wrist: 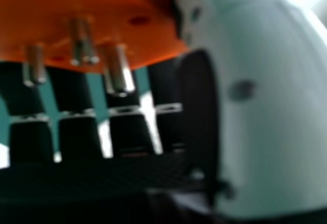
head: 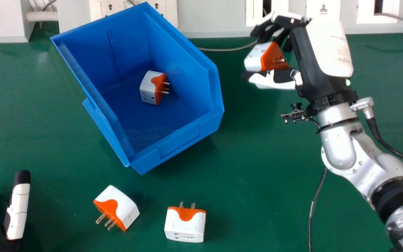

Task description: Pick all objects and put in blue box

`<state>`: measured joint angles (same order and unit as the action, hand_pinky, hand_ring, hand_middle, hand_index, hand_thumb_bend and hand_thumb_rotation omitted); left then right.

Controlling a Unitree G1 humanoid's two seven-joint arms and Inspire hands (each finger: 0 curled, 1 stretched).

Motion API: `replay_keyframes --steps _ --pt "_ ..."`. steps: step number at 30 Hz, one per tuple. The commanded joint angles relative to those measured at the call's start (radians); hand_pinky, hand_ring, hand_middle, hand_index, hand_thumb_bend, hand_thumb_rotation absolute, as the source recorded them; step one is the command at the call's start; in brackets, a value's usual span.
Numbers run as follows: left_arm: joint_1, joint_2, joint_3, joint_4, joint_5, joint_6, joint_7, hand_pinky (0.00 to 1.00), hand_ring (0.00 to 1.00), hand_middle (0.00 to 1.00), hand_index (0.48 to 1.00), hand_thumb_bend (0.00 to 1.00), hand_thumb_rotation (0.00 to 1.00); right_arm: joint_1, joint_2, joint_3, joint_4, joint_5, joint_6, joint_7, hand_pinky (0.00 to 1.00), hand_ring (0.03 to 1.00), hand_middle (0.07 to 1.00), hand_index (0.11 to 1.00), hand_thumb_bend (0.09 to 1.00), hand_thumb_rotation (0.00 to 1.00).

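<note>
So, the blue box [head: 96,87] is set at an angle on the green table [head: 257,175], open side up, and 4 orange-and-white plug adapters can be spotted around and in it.

The held adapter [head: 255,57] is pinched between the thumb and curled fingers of the right hand [head: 273,80], out to the right of the blue box and apart from it. The thumb is kept on the near side, the other fingers on the far side. In the right hand view, 3 metal prongs [wrist: 118,73] can be made out on its orange face, pointed in toward the hand.

The boxed adapter [head: 148,89] is already down on the floor of the blue box, with its prongs aimed to the right. Whether the side wall is touched by it can't really be told.

The other 2 are found on the table, on the near side of the blue box and clear of it. The tilted-looking adapter [head: 126,208] is placed a bit left of the box's near corner, prongs turned away from the box. The squarer-set adapter [head: 184,227] is placed right of that corner, prongs turned toward the box.

The left hand [head: 18,210] is seen well to the near left of the blue box, fingers straight and thumb spread apart, nothing gripped. Behind the blue box, white sockets [head: 168,12] are mounted, and a thin cable [head: 227,49] is run off to its right.
</note>
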<state>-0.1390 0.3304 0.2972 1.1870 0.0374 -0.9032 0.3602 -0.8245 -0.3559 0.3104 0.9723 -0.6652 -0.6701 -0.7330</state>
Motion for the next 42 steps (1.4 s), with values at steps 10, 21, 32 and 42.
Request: replay_keyframes --steps 10,21,32,42 --pt "0.024 -0.01 0.01 0.041 -0.02 0.064 -0.01 1.0 0.98 0.97 1.0 0.93 0.93 -0.17 0.031 0.019 -0.05 -0.061 -0.107 -0.06 0.31 0.39 0.496 0.519 0.493 0.0" --pt "0.012 -0.011 0.004 0.045 -0.011 0.072 0.001 1.0 0.99 0.97 1.0 0.94 0.93 -0.299 0.131 0.16 0.115 -0.176 -0.128 -0.08 0.32 0.428 0.509 0.499 0.497 0.0" --pt "0.007 -0.013 0.011 0.051 -0.022 0.074 -0.006 1.0 0.98 0.96 1.0 0.94 0.92 -0.383 0.25 0.269 0.241 -0.223 -0.061 -0.019 0.33 0.447 0.503 0.492 0.499 0.0" --pt "0.019 -0.017 0.005 0.047 -0.014 0.061 0.002 1.0 0.98 0.97 1.0 0.91 0.92 -0.397 0.284 0.276 0.287 -0.2 -0.015 0.036 0.35 0.448 0.504 0.48 0.5 0.0"
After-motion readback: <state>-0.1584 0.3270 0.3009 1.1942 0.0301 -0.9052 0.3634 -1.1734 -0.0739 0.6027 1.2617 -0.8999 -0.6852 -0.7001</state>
